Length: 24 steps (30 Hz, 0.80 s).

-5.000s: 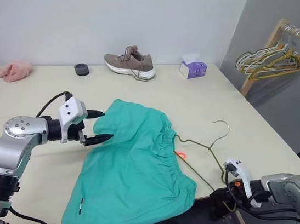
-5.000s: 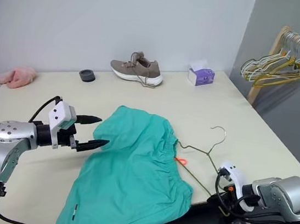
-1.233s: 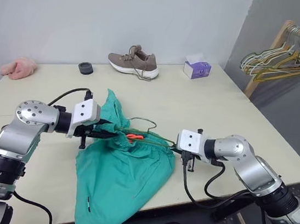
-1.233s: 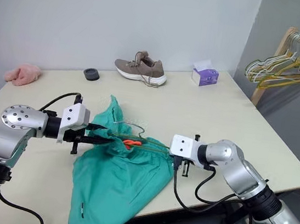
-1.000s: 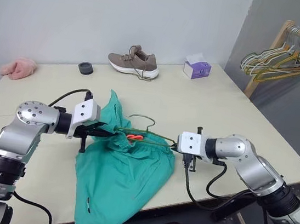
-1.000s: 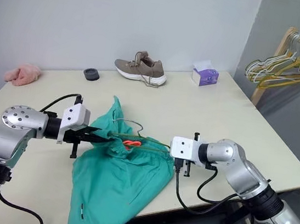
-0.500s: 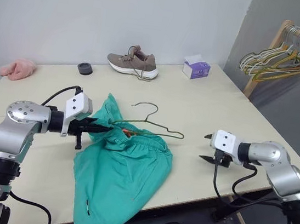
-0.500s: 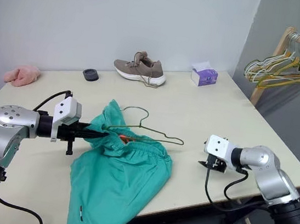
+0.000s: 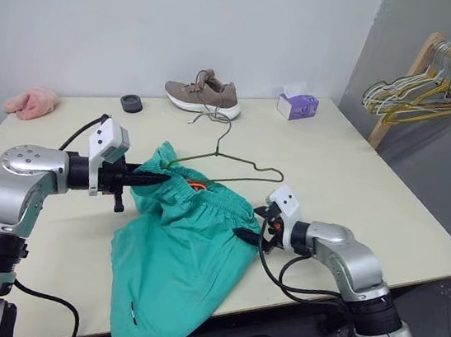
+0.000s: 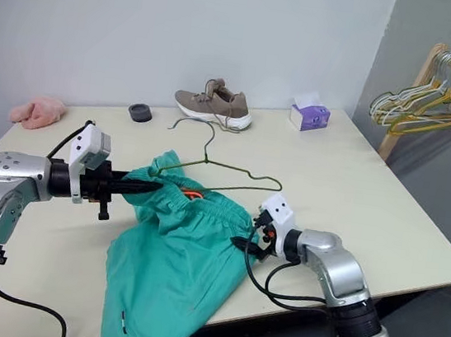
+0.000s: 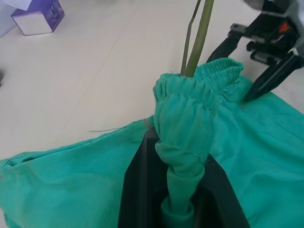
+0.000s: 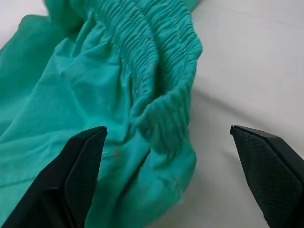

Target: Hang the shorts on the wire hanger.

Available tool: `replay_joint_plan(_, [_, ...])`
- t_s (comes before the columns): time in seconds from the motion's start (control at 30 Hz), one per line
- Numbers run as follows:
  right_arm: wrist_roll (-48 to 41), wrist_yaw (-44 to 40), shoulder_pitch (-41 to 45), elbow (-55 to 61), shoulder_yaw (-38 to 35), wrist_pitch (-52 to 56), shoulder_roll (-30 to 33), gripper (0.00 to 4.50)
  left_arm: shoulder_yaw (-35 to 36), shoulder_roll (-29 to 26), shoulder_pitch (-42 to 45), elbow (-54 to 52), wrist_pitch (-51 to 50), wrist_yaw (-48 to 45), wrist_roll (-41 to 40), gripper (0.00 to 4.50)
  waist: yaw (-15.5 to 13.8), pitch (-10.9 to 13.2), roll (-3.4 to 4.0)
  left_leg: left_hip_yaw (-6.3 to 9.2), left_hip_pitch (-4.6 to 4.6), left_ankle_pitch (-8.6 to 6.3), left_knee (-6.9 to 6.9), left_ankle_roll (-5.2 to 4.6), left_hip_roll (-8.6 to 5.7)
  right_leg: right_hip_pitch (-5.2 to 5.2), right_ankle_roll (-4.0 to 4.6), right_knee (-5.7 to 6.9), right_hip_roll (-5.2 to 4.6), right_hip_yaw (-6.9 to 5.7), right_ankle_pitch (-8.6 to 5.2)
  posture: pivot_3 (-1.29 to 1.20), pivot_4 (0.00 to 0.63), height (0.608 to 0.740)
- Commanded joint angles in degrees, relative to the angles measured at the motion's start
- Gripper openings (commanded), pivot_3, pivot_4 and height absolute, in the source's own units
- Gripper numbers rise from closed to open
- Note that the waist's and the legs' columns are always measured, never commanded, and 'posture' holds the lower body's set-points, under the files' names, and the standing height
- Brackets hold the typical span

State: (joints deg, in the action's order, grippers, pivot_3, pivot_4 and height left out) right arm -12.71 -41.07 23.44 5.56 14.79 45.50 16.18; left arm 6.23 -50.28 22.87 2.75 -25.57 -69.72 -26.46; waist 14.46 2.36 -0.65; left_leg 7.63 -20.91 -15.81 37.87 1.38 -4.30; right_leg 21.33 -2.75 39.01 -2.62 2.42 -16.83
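Observation:
The teal shorts (image 9: 180, 262) lie on the table (image 9: 357, 178), legs hanging over the near edge. My left gripper (image 9: 160, 179) is shut on the bunched waistband (image 11: 183, 142) at its left end. The olive wire hanger (image 9: 247, 164) rises out of that bunch and tilts up over the waistband, its hook (image 9: 221, 126) highest; its near corner is hidden in the fabric. My right gripper (image 9: 253, 222) stands open at the waistband's right end (image 12: 166, 99), one finger on each side, not touching it. An orange drawstring tip (image 9: 197, 185) peeks out under the hanger.
A brown shoe (image 9: 203, 95), a black round lid (image 9: 132, 104), a purple tissue box (image 9: 298, 106) and a pink cloth (image 9: 30, 101) sit along the table's far side. A wooden rack (image 9: 429, 46) with bunched hangers (image 9: 415, 89) stands at the far right.
The right gripper let go of the hanger, opened, swung out right and has come back left to the waistband's right end. The hanger has tipped up, hook higher. The left gripper has closed on the bunched waistband.

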Motion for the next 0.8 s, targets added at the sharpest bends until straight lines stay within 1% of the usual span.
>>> replay_joint_plan(0.03, [-1.08,1.40,1.57,-0.83,-1.43,0.56,-1.01,3.47,3.52,-0.39,0.64,-2.75,-2.14,0.75,-3.14,0.00,0.03,0.00,0.01,0.00,0.00,0.00,0.00,0.00,0.00,0.00,0.00,0.00,0.00,0.01,0.00,-0.28,0.000,0.740])
replay_joint_plan(0.2, [-1.40,2.37,0.42,-1.30,-3.49,0.35,-0.02,1.83,5.15,-1.40,-1.05,-4.21,-4.38,0.61,-4.99,0.00,0.01,0.00,0.01,-0.02,-0.01,-0.01,0.00,0.01,-0.02,0.01,0.00,-0.01,0.00,0.04,0.00,-0.28,0.000,0.740])
replay_joint_plan(0.23, [-1.86,2.61,0.33,-1.40,-4.44,0.46,-0.06,1.41,5.61,-1.54,-1.51,-4.76,-5.06,0.49,-5.51,0.00,0.01,0.01,0.02,-0.01,-0.01,-0.01,0.00,0.01,-0.02,0.01,0.00,0.00,0.00,0.03,0.00,-0.28,0.000,0.740])
replay_joint_plan(0.37, [-4.03,2.66,0.51,-1.35,-8.12,1.37,0.99,0.03,7.47,-2.63,-3.75,-6.98,-7.23,-0.14,-7.56,0.00,0.06,0.01,0.02,-0.01,0.00,-0.01,-0.01,0.01,-0.01,0.01,0.00,0.01,0.00,0.04,0.00,-0.28,0.000,0.740])
replay_joint_plan(0.47, [-6.58,1.86,1.25,-1.92,-12.36,2.83,3.74,0.03,9.56,-4.35,-6.14,-8.00,-8.67,-1.39,-9.38,0.00,0.02,0.03,0.05,-0.04,0.00,-0.01,0.00,0.01,-0.02,0.01,0.00,0.00,0.00,0.06,0.00,-0.28,0.000,0.740])
replay_joint_plan(0.6, [-10.09,2.47,2.11,-2.52,-15.92,6.21,5.15,0.03,11.50,-5.54,-6.99,-8.58,-10.84,-1.51,-12.20,0.00,-0.03,0.04,0.07,-0.03,0.00,-0.01,-0.01,0.01,-0.01,0.00,0.00,0.00,0.00,0.03,0.00,-0.27,0.000,0.740])
replay_joint_plan(0.7, [-15.28,3.60,2.97,-2.77,-20.72,13.15,5.35,0.03,13.03,-6.62,-7.35,-8.63,-11.90,-1.69,-13.59,0.00,-0.06,0.04,0.07,-0.03,0.01,-0.01,-0.01,0.01,0.00,-0.01,0.00,0.00,0.01,0.03,0.00,-0.27,0.000,0.740])
replay_joint_plan(0.8, [-18.47,5.57,3.31,-3.08,-23.96,17.92,5.55,0.03,13.96,-7.70,-8.29,-8.67,-12.20,-2.15,-14.10,0.00,-0.06,0.05,0.08,-0.05,0.00,-0.01,-0.01,0.01,-0.01,-0.02,0.00,-0.01,0.01,0.06,0.00,-0.27,0.000,0.740])
